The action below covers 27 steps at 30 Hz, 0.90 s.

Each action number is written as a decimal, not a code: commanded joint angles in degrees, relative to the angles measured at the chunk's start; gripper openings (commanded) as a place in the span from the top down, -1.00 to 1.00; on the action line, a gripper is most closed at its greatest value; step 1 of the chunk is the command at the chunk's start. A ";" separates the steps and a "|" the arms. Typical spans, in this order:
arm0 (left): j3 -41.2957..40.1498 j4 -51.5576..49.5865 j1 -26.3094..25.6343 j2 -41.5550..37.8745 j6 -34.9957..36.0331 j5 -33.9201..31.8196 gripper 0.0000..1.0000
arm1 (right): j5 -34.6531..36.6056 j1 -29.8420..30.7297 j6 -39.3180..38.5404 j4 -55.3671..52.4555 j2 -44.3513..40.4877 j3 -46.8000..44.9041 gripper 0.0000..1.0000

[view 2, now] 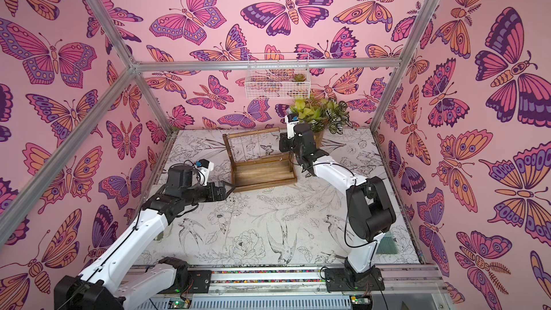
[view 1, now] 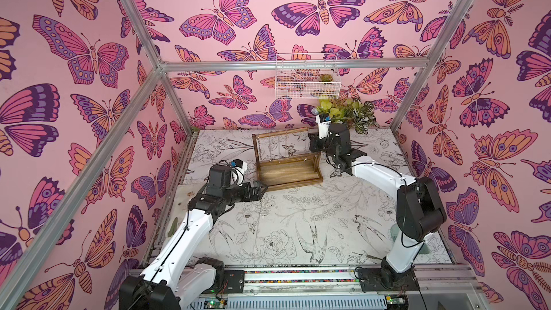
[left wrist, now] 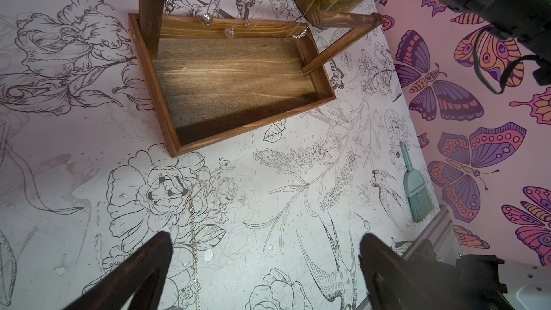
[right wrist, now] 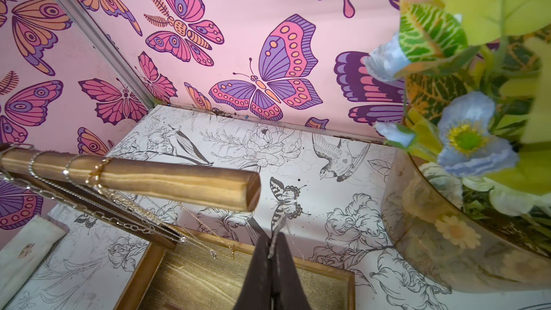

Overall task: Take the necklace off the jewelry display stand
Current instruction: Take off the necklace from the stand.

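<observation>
Right gripper (right wrist: 273, 235) is seen clamped on a thin silver necklace (right wrist: 271, 249), just off the end of the jewelry display stand (view 1: 287, 171)'s top bar (right wrist: 167, 180). Left gripper (left wrist: 265, 235) is held spread wide, tray (left wrist: 253, 126) just ahead.

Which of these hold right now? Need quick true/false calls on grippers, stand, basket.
1. The left gripper is open. True.
2. The right gripper is wide open. False: it is shut.
3. Several necklaces hang over the jewelry display stand's top bar. True.
4. The stand's tray base is piled with rings. False: only bare wood shows there.
5. A silver chain lies on the table near the left gripper. True.
6. The white wire basket sits on the table. False: it hangs from the frame bar at the back wall.
</observation>
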 commanded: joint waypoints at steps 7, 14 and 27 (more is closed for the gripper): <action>-1.47 0.27 0.28 -1.41 -0.28 1.54 -1.00 | 0.89 -1.16 -1.91 -0.79 -4.53 -0.31 1.00; -1.31 0.23 0.19 -1.04 0.08 2.19 -1.00 | -0.07 -1.17 -2.25 -2.14 -7.06 -0.20 1.00; -0.88 1.19 -1.37 -0.20 1.35 2.85 -1.00 | -3.22 -0.97 -2.26 -6.77 -10.22 4.38 1.00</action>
